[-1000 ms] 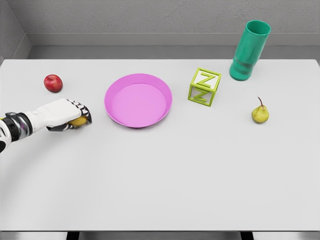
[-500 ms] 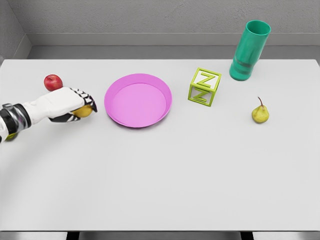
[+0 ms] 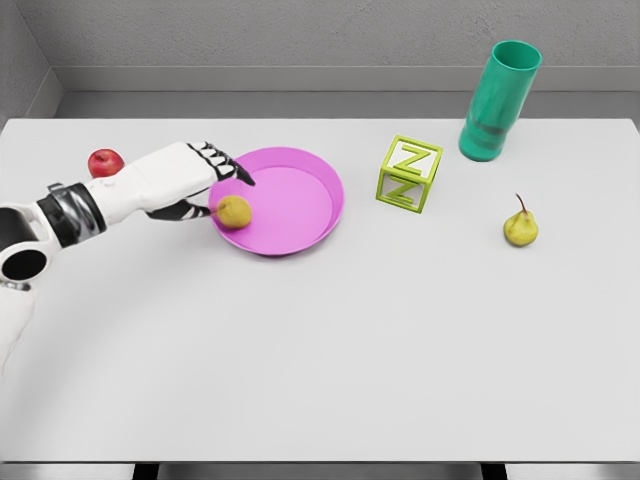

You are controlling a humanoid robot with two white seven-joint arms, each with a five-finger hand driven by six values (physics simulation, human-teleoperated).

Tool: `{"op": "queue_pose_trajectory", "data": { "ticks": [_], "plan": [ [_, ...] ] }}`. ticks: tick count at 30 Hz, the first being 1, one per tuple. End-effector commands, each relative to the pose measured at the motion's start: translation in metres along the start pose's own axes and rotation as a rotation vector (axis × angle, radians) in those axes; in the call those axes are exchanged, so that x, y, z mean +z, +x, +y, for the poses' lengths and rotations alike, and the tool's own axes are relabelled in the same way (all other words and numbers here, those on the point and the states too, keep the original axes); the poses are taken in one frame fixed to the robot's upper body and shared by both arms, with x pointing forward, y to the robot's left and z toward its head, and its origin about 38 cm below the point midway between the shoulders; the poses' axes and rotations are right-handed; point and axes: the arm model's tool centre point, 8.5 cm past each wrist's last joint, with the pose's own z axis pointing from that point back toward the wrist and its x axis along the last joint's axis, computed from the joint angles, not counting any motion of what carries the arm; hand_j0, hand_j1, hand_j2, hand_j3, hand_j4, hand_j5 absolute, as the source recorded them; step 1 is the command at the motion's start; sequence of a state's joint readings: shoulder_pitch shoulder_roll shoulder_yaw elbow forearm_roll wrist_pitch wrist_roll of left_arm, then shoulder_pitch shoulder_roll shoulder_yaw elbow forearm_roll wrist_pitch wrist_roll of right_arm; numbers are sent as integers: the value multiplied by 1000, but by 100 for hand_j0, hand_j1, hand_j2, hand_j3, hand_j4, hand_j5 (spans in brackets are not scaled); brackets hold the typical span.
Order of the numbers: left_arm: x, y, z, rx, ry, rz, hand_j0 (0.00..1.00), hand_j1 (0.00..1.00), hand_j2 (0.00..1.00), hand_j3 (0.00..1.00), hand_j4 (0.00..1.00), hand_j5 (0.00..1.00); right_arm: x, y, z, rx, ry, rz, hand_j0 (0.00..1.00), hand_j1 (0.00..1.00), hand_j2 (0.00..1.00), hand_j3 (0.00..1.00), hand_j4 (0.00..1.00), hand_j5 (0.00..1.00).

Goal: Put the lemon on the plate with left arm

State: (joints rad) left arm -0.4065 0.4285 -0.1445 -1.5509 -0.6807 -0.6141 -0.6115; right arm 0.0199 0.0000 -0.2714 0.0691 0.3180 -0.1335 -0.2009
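Observation:
The yellow lemon (image 3: 234, 211) is at the left inner edge of the pink plate (image 3: 300, 200), just under my left hand (image 3: 222, 188). My left arm reaches in from the left, and the hand hovers over the plate's left rim. Its fingers (image 3: 228, 166) are stretched out to the right above the lemon, and the thumb sits just left of the fruit. The hand looks open and is not closed around the lemon. Whether the lemon rests on the plate or is still in the air I cannot tell.
A red apple (image 3: 104, 163) lies behind my left forearm at the far left. A green letter cube (image 3: 409, 173) stands right of the plate, a tilted green cup (image 3: 498, 100) behind it, and a pear (image 3: 520, 227) at the right.
My left hand carried the lemon up and rightward from the table to the plate's left rim. Its fingers, curled on the lemon before, have now spread and the lemon sits below them.

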Motion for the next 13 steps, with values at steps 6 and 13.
{"op": "queue_pose_trajectory", "data": {
  "ticks": [6,13],
  "plan": [
    [73,-48,-25,101,24,215,100,100,100,100,100,100,0,0,0,-2,0,0,100,100,100,100,100,100],
    [74,-47,-22,94,32,214,100,100,100,100,100,100,0,0,0,-1,0,0,100,100,100,100,100,100]
  ]
}}
